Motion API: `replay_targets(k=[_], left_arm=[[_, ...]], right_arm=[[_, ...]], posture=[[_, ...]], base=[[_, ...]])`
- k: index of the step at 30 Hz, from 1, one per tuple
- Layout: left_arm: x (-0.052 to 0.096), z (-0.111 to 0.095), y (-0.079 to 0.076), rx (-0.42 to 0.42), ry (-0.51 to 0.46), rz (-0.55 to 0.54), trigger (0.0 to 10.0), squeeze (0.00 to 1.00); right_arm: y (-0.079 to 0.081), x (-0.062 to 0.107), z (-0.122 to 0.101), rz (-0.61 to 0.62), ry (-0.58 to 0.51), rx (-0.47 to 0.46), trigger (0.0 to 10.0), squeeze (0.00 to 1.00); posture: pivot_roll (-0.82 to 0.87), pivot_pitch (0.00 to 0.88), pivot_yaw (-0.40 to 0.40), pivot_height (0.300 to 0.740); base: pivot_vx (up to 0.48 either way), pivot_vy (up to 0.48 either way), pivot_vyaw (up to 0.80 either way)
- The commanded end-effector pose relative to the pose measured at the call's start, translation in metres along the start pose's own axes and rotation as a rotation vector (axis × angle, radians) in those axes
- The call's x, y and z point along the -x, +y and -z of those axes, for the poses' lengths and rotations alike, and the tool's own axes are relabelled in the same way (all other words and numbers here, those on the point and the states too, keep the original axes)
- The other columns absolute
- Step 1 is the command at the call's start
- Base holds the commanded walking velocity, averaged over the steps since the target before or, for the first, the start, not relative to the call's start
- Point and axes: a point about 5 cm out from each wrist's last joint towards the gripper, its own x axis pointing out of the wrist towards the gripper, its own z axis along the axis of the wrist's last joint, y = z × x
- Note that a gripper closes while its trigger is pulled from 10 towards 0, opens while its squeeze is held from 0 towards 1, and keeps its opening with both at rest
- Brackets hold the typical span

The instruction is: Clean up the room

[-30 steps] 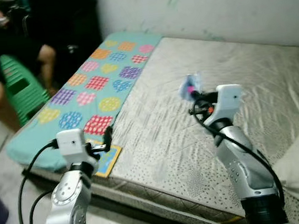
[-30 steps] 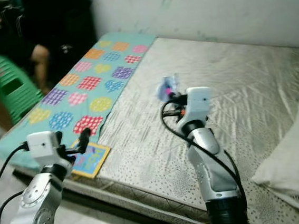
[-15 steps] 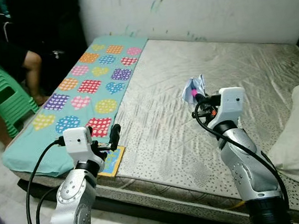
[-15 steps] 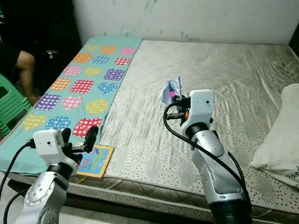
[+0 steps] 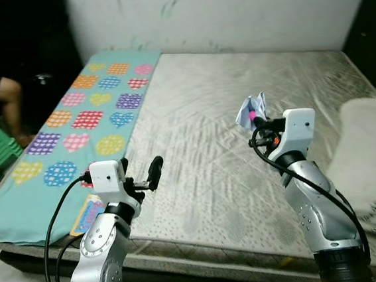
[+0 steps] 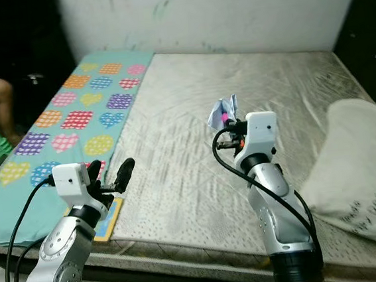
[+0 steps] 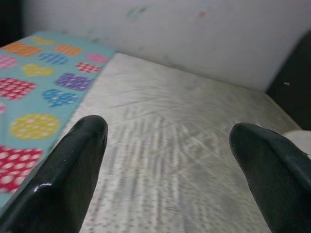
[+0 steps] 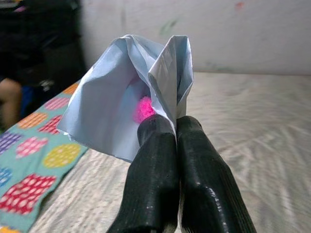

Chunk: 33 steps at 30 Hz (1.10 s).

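Right gripper (image 5: 257, 115) jaws pinch the crumpled paper (image 5: 249, 109); left gripper (image 7: 170, 160) jaws gape.

Right end effector (image 8: 167, 127) pinching crumpled pale-blue paper (image 8: 126, 102) with pink bit above grey mattress (image 8: 252, 116).

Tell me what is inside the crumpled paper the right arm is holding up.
The right end effector is shut on the pale blue paper. Something bright pink peeks from its folds. The paper covers most of it, so what it is cannot be told.
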Motion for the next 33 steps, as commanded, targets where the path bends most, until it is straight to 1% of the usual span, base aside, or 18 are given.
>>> replay_targets(k=[1, 4, 6, 18, 21, 26, 30, 33], left_arm=[[0.0008, -0.0027, 0.0036, -0.013, -0.006, -0.014, 10.0, 0.0], [0.001, -0.002, 0.0048, -0.005, 0.0, -0.016, 10.0, 0.0], [0.0009, -0.0024, 0.0039, -0.007, -0.003, -0.007, 10.0, 0.0], [0.0015, -0.0017, 0.0024, -0.006, 0.002, 0.003, 10.0, 0.0], [0.0016, -0.0019, 0.0022, -0.006, 0.003, -0.002, 10.0, 0.0], [0.0022, -0.0025, 0.0025, -0.002, -0.004, -0.007, 10.0, 0.0], [0.0027, -0.0035, 0.0007, 0.028, -0.014, 0.019, 10.0, 0.0], [0.003, -0.0044, -0.001, 0.033, -0.019, 0.033, 10.0, 0.0]], right_arm=[[0.0033, -0.0024, -0.0034, -0.019, -0.005, 0.003, 10.0, 0.0], [0.0031, -0.0026, -0.003, -0.016, -0.004, 0.004, 10.0, 0.0], [0.0029, -0.0027, -0.0029, -0.015, -0.003, 0.006, 10.0, 0.0], [0.002, -0.002, -0.0019, -0.013, -0.001, 0.009, 10.0, 0.0], [0.0019, -0.002, -0.0023, -0.013, -0.001, 0.009, 10.0, 0.0], [0.0017, -0.0018, -0.0012, -0.014, 0.003, 0.013, 10.0, 0.0], [0.0015, -0.0017, -0.0005, -0.015, 0.006, 0.018, 10.0, 0.0], [0.0013, -0.0016, -0.0006, -0.014, 0.007, 0.018, 10.0, 0.0]], posture=[[-0.2, 0.0, 0.019, 0.74], [-0.2, 0.0, 0.02, 0.74], [-0.2, 0.0, 0.02, 0.74], [-0.2, 0.0, 0.022, 0.74], [-0.2, 0.0, 0.02, 0.74], [-0.2, 0.0, 0.02, 0.74], [-0.2, 0.0, 0.02, 0.74], [-0.2, 0.0, 0.02, 0.74]], base=[[0.0, 0.0, 0.0], [0.0, 0.0, 0.0], [0.0, 0.341, 0.0], [0.0, 0.474, -0.77], [0.0, 0.454, 0.0], [0.0, 0.0, 0.0], [0.0, 0.0, 0.0], [0.0, 0.0, 0.0]])
